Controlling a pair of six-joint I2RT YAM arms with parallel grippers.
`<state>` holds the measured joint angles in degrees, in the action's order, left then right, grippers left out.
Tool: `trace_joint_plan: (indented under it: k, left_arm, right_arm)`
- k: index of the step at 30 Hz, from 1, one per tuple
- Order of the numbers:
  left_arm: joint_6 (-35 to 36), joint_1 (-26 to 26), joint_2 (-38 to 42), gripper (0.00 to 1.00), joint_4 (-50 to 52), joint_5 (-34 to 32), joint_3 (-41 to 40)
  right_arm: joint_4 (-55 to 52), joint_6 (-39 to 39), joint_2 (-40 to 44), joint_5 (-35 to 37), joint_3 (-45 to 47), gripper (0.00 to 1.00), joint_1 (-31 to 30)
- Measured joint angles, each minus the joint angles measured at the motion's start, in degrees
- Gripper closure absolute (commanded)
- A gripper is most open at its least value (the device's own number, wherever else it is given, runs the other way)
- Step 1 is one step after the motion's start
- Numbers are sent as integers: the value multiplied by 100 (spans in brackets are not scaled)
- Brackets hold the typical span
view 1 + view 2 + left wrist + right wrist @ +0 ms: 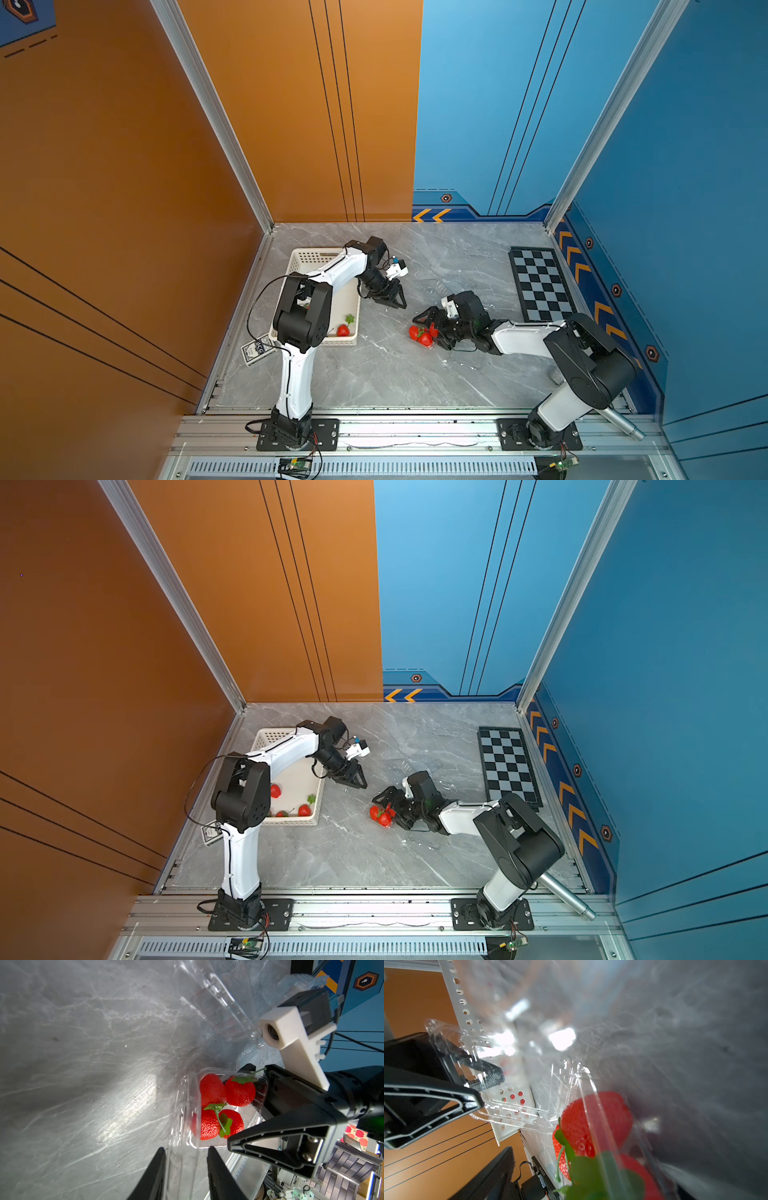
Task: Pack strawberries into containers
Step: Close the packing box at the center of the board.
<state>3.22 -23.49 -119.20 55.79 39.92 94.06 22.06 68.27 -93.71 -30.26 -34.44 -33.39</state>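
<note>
We seem to be closing the filled container (pixel 214 1069): left fingers (pixel 153 1176) straddle its lid (pixel 182 1167) unclenched, right fingers are open around the box; next, fold it shut.

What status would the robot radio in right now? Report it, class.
Left hand straddles lid, grip unclear. Right hand open around box. Four strawberries inside, lid not closed. One stem reaches its edge.

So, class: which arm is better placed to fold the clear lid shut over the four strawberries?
Left: the left gripper straddles the open lid; the right gripper brackets the container base, likely steadying it.
</note>
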Motion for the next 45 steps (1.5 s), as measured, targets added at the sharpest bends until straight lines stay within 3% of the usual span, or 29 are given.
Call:
trace_joint_plan:
  k: [16, 29, 45]
  left_arm:
    - [-295, -92, 306, 81, -28, -461, -205]
    - [-459, -236, 308, 93, 219, -1193, -197]
    - [-476, -129, 391, 95, 577, -1788, -136]
  right_arm:
    - [258, -103, -114, -151, 0, 8, 118]
    - [221, -251, -190, -258, -83, 8, 177]
    - [302, -295, -262, -275, -116, 7, 195]
